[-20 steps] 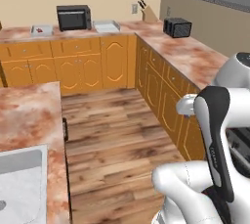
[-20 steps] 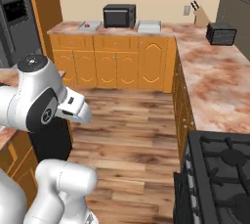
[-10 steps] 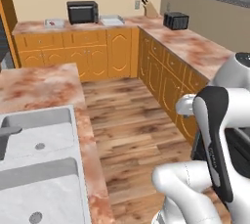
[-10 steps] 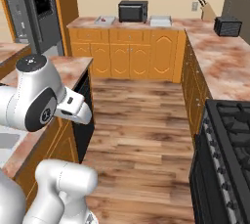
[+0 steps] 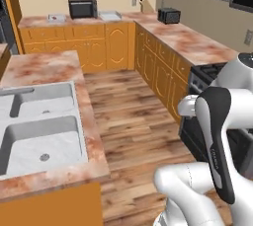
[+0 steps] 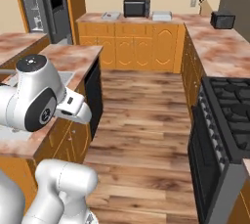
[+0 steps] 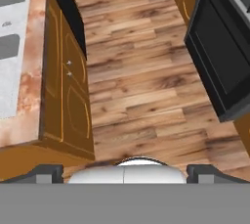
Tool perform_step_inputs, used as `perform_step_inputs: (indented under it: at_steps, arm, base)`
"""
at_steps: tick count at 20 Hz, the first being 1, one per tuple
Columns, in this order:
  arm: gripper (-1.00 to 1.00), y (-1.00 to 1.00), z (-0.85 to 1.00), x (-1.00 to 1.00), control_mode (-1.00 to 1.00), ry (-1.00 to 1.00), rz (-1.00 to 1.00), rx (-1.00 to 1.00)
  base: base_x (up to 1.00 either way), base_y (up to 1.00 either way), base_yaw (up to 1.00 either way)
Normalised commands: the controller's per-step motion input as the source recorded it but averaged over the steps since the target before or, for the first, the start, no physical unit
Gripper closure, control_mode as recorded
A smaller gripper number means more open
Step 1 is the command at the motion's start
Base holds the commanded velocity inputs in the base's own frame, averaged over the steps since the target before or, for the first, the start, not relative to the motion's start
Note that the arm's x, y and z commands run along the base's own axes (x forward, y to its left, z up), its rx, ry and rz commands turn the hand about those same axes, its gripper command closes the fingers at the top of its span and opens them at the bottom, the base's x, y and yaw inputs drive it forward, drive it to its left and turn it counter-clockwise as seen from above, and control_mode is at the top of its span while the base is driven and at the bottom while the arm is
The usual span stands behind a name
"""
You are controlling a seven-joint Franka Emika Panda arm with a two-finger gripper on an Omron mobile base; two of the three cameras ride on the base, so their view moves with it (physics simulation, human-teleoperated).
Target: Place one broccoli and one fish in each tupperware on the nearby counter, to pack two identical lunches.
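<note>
Kitchen counter runs partly behind arm.

You see a steel double sink set in a stone top at your left, wooden floor ahead, and the long stone table along the right wall carrying a toaster and knife block.

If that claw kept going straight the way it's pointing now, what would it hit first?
Most likely the wooden floor. The open gripper points down at the aisle between the sink cabinet and the oven, with nothing visible in between.
</note>
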Motion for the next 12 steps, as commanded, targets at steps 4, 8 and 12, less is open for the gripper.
perform_step_inputs:
  at_steps: [4, 8, 12]
  arm:
    - [-1.0, 0.0, 0.0, 0.0, 1.0, 0.0, 0.0, 0.0]
    - [-1.0, 0.0, 0.0, 0.0, 1.0, 0.0, 0.0, 0.0]
    - [-1.0, 0.0, 0.0, 0.0, 1.0, 0.0, 0.0, 0.0]
  base:
    - [-0.96, 0.09, 0.0]
    - [-0.34, 0.75, 0.0]
    - [-0.02, 1.0, 0.0]
